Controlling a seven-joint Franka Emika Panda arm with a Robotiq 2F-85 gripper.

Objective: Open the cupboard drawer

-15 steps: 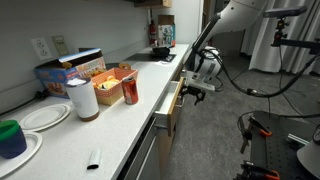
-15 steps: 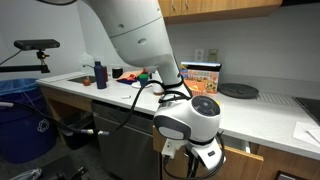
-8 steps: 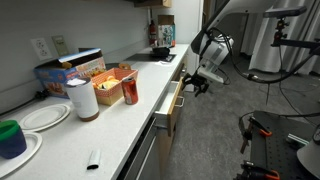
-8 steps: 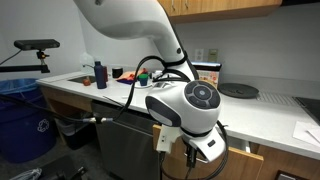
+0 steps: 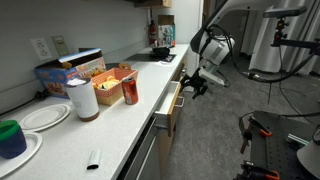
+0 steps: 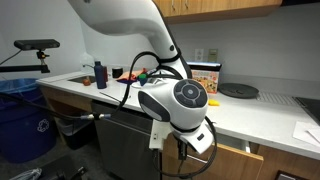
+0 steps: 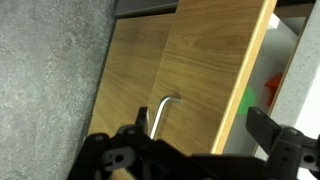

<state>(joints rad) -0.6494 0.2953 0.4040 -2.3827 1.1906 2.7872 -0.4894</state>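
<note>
Your gripper hangs in front of the counter, just beside the cupboard drawer. The drawer sits right under the counter top and sticks out a little way, so its tan wood front stands clear of the fronts next to it. In the wrist view the gripper looks straight at that wood front, and you can see a bit of the white inside of the drawer past its edge. The two dark fingers are spread wide apart and hold nothing. The thin handle shows just above them, between the two. It looks like nothing touches it, but the view is too close to be sure. On the counter stand a red can and a white cup, well away from the gripper.
</note>
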